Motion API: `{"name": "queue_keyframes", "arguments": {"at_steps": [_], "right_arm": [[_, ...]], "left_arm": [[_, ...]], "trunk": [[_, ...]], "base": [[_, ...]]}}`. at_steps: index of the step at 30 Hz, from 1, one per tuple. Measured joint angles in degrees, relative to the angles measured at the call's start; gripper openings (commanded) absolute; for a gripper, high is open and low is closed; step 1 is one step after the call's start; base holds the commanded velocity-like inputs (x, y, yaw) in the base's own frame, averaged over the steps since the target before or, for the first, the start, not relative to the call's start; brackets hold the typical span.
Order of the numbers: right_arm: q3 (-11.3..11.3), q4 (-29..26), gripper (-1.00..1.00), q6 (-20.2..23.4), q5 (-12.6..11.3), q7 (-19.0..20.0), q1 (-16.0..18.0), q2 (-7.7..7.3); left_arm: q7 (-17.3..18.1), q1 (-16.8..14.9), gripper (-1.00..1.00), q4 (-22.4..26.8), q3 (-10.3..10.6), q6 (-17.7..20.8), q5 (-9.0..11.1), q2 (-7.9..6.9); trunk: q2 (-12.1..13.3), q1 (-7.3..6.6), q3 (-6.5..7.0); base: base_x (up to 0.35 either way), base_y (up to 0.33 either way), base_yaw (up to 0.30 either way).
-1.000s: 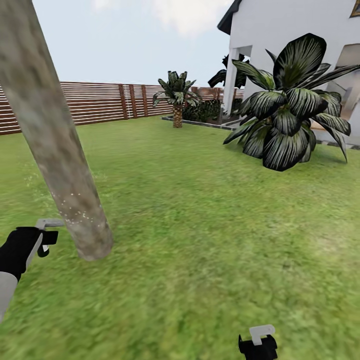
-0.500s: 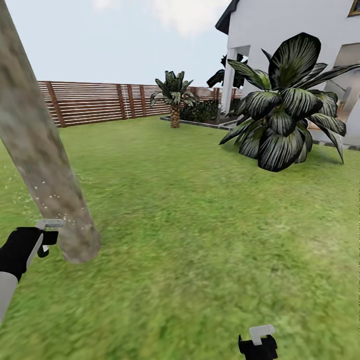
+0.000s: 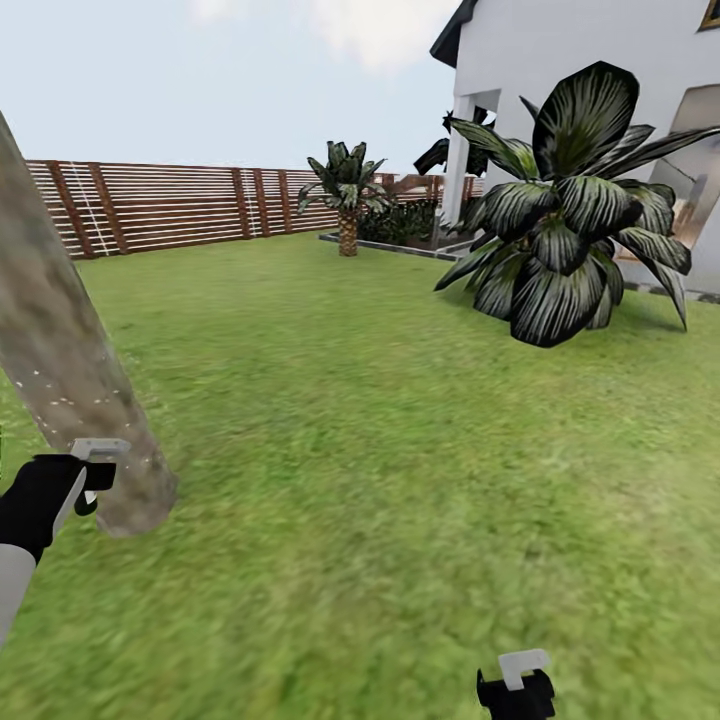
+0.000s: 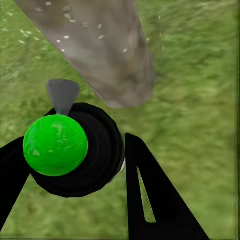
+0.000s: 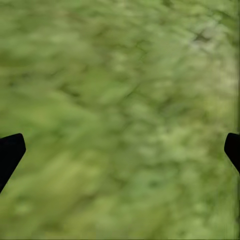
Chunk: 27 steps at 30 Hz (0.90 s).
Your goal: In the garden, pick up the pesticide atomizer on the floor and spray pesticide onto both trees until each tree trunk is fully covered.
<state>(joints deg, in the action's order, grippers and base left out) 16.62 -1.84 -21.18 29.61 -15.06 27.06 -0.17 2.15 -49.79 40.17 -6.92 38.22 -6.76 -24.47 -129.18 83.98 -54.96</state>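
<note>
A thick mottled grey-brown tree trunk point(image 3: 65, 390) leans at the left of the head view, with white specks on its lower part. My left gripper point(image 3: 72, 482) sits right beside the trunk's base, shut on the pesticide atomizer point(image 3: 98, 449). In the left wrist view the atomizer point(image 4: 75, 155) is a black round body with a green ball and a grey nozzle. It is held between the black fingers point(image 4: 150, 200), and its nozzle points at the trunk point(image 4: 100, 45). My right gripper point(image 3: 515, 688) hangs low over the grass, open with nothing in it point(image 5: 120, 150).
Green lawn point(image 3: 400, 450) stretches ahead and to the right. A large dark-leaved palm point(image 3: 565, 230) stands at the right in front of a white house point(image 3: 560, 60). A small palm point(image 3: 347, 195) and a brown slat fence point(image 3: 180, 205) close the far side.
The trunk now stands further left and more fence shows, so the camera has moved. Both grippers hold the same places in the view.
</note>
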Motion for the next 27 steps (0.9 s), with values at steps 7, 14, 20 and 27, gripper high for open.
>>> {"name": "queue_keyframes", "arguments": {"at_steps": [7, 14, 20, 27], "right_arm": [[-0.01, 0.01, 1.0, 0.0, 0.02, 0.0, -0.02, 0.0], [0.0, 0.01, 1.0, 0.0, 0.02, 0.02, -0.01, 0.0], [0.0, 0.01, 1.0, 0.0, 0.02, 0.04, 0.01, 0.0], [0.0, -0.01, 1.0, 0.0, -0.04, 0.05, 0.01, 0.0]], "left_arm": [[-2.07, 0.07, -1.0, -0.52, -0.02, 0.01, -0.18, -0.18], [-3.85, 0.19, -1.0, -0.72, 0.08, 0.05, 0.19, -0.03], [-3.93, 0.18, -1.0, -0.52, 0.08, 0.43, 0.18, 0.08], [-3.96, 0.17, -1.0, -0.85, -0.09, 0.43, 0.19, 0.21]], "trunk": [[0.0, 0.0, 0.0], [0.0, 0.0, 0.0], [0.0, -0.01, 0.0], [0.0, -0.01, 0.0]], "base": [[0.135, -0.273, 0.269], [0.135, -0.272, 0.278], [0.202, -0.224, 0.238], [0.229, -0.2, 0.013]]}}
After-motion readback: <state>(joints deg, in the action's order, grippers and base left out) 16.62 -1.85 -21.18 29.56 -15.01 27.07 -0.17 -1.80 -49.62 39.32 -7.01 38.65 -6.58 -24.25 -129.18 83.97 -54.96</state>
